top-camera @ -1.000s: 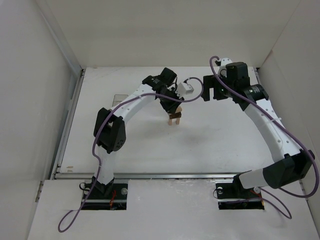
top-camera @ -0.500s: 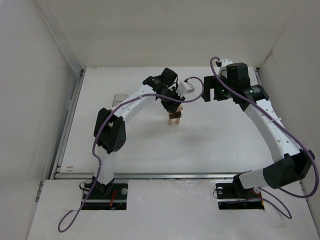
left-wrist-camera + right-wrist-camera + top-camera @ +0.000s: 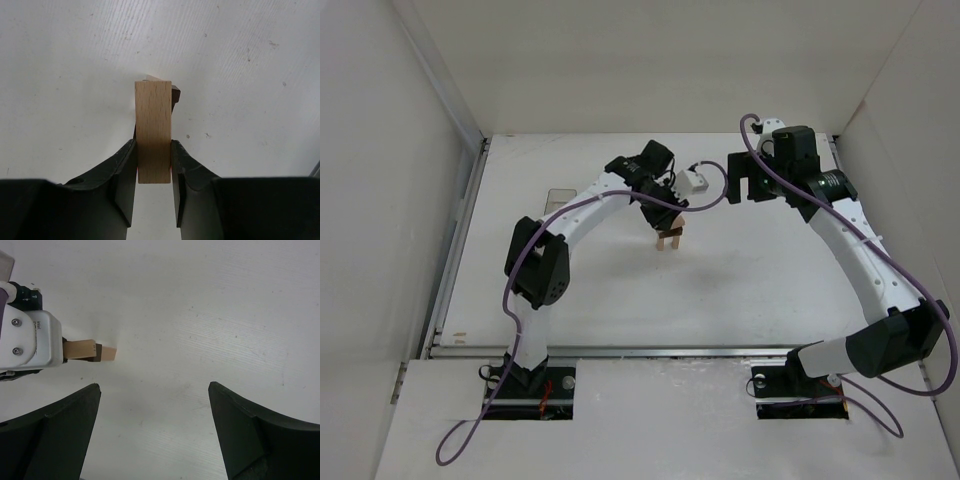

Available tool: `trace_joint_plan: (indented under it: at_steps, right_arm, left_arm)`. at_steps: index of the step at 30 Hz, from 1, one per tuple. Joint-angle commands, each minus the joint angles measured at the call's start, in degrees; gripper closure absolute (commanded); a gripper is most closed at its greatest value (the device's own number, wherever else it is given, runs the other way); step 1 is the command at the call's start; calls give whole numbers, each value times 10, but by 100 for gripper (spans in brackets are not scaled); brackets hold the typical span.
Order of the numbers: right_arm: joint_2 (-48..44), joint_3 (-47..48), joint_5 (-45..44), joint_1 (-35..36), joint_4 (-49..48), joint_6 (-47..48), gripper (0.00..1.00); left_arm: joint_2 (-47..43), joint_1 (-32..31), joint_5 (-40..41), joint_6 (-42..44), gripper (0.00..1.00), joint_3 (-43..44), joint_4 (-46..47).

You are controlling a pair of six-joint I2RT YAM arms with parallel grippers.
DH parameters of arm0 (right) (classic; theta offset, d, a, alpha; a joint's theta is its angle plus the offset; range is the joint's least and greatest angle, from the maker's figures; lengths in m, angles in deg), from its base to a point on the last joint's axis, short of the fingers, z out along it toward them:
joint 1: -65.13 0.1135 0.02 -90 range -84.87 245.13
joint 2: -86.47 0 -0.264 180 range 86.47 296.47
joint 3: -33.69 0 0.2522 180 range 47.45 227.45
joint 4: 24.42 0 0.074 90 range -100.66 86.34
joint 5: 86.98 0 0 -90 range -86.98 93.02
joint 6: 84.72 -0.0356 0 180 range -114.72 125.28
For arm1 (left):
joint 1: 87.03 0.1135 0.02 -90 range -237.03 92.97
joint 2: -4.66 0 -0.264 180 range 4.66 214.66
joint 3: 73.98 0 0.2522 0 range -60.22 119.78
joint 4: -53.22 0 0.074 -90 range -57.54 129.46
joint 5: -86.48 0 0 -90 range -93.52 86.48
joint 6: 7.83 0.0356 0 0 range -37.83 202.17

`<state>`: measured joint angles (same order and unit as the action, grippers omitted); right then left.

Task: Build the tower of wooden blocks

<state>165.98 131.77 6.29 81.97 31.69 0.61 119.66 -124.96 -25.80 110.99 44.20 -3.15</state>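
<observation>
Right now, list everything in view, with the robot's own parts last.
wood block tower: one small stack, light tan and dark brown, mid-table under the left gripper.
held block: one, light tan, above the tower.
table: one, white.
cables: two, purple, one along each arm.
arms: two, white and black, bases at the near edge.
left gripper: one, black, shut on the held block.
right gripper: one, black, open, empty.

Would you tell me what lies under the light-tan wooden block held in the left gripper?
Under the light-tan wooden block, a tan corner and dark edge show; the rest is covered.
</observation>
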Motion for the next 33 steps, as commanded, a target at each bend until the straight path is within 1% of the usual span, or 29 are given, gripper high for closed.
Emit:
trace_joint_plan:
  at_steps: [1, 8, 9, 10, 13, 14, 18, 21, 25, 33]
  right_arm:
    - [-16, -3, 7, -3, -24, 8, 6]
    - [-16, -3, 7, -8, -24, 8, 6]
    - [-16, -3, 7, -8, -24, 8, 6]
    - [-16, -3, 7, -8, -24, 8, 6]
    - [-16, -3, 7, -8, -24, 8, 6]
    - [-16, -3, 7, -8, -24, 8, 6]
    - [-16, -3, 7, -8, -24, 8, 6]
    - [-22, -3, 7, -8, -24, 8, 6]
    - [-22, -3, 7, -8, -24, 8, 6]
    - [-22, -3, 12, -8, -24, 8, 6]
  left_arm:
    - [-39, -8, -7, 13, 100, -8, -2]
    - [-39, -8, -2, 19, 100, -19, 3]
    - [-39, -13, 3, 19, 98, -25, 3]
    - [-39, -14, 3, 19, 91, -25, 9]
    - [-39, -14, 17, 24, 84, -25, 9]
    - [-39, -14, 23, 24, 79, -25, 9]
    - [-39, -14, 23, 24, 72, -19, 9]
    - [-39, -14, 23, 24, 72, -13, 9]
    - [-39, -14, 18, 30, 76, 4, -2]
    - [-50, -14, 7, 104, 78, 10, -24]
